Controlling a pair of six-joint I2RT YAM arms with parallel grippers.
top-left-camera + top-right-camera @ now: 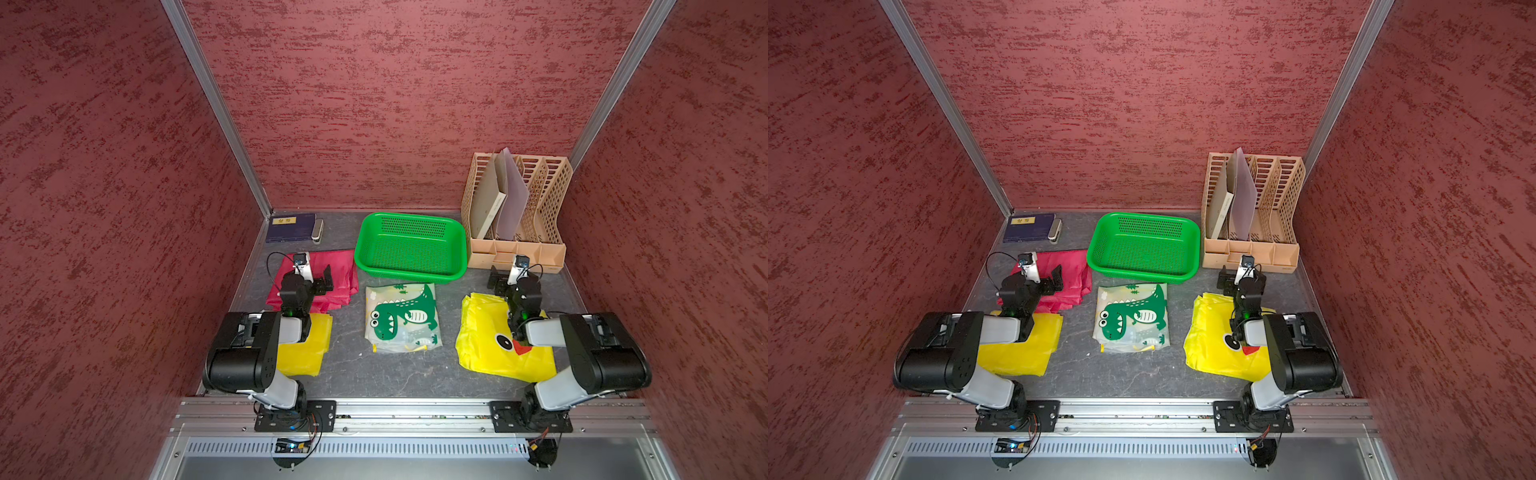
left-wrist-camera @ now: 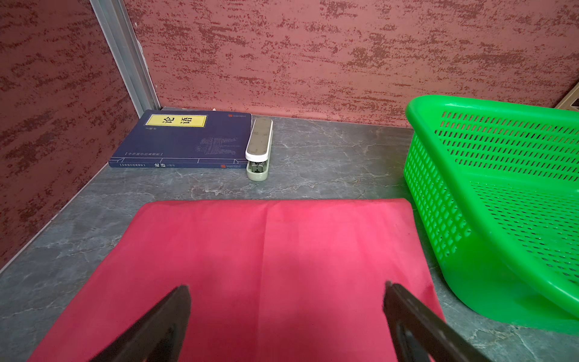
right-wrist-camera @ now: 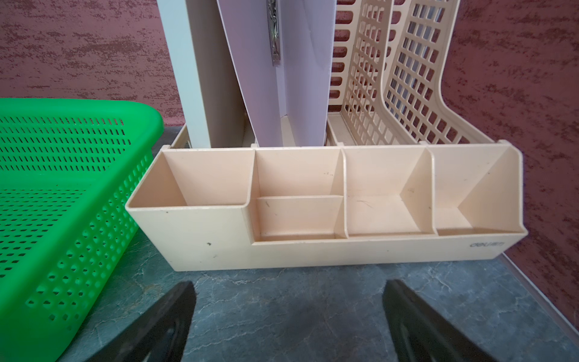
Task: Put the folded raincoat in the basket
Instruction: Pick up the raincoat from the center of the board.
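Both top views look steeply down from high above the near rail [image 1: 395,405], facing the back wall [image 1: 415,104], far enough to hold the whole table [image 1: 353,374]; they share nearly everything, the green basket [image 1: 409,276] near frame centre in each; the left wrist camera rides low and close over the red cloth [image 2: 266,266], facing the back corner; the right wrist camera, equally low, faces the beige file rack [image 3: 313,250] from near; both wrist views catch the basket's side.
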